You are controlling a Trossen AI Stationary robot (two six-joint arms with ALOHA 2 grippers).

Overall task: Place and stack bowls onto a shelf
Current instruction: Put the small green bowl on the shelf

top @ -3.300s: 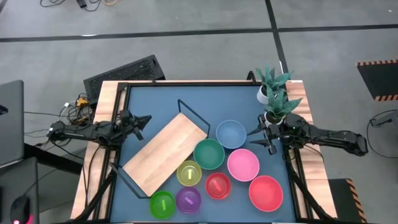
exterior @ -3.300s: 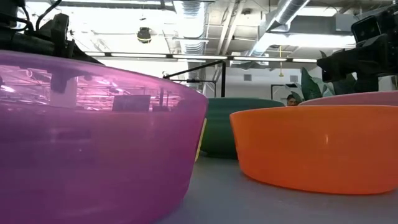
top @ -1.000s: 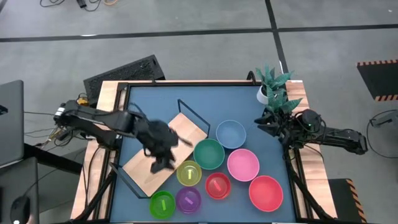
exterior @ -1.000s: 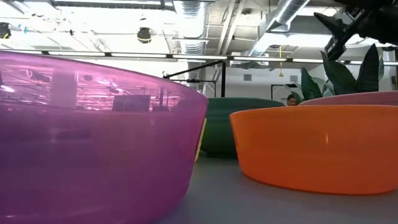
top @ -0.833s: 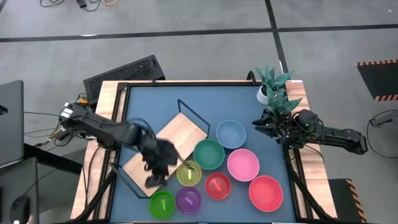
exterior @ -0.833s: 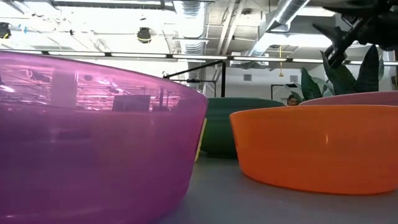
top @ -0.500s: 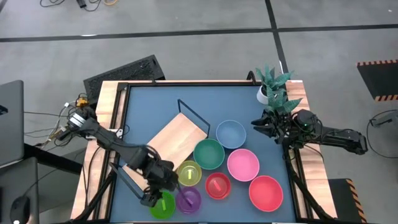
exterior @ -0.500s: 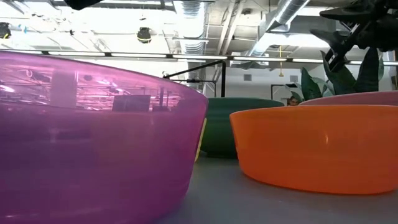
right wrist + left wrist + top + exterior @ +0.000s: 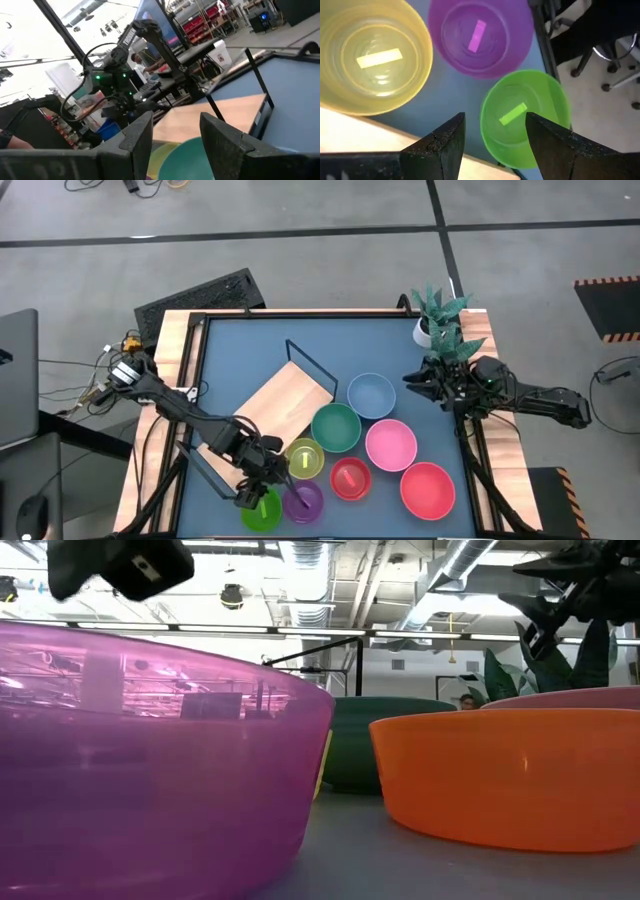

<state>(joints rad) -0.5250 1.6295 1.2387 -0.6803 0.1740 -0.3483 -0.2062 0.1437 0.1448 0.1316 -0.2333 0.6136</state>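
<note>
Nearest the front edge of the table: lime green bowl [image 9: 261, 509] and purple bowl [image 9: 303, 502] side by side, empty, each with a small label strip inside. Left gripper [image 9: 252, 494] hangs directly over the lime green bowl, fingers spread apart, nothing between them; in the left wrist view the bowl's rim [image 9: 524, 118] shows in the gap between the two fingers, not yet touched. Just behind: yellow bowl [image 9: 304, 459] beside the middle of the shelf's long right side, small red bowl [image 9: 349, 478] beside it, large red bowl [image 9: 428, 489] toward the right front. Next row back: dark green bowl [image 9: 336, 427], pink bowl [image 9: 391, 445]. Shelf [image 9: 283, 405] lies diagonally on the table, wire frame at both ends, no bowl on it. Blue bowl [image 9: 371, 395] sits near its far end. Farthest: right gripper [image 9: 415, 385] held above the table's right edge beside the potted plants [image 9: 442, 330], fingers apart, empty.
</note>
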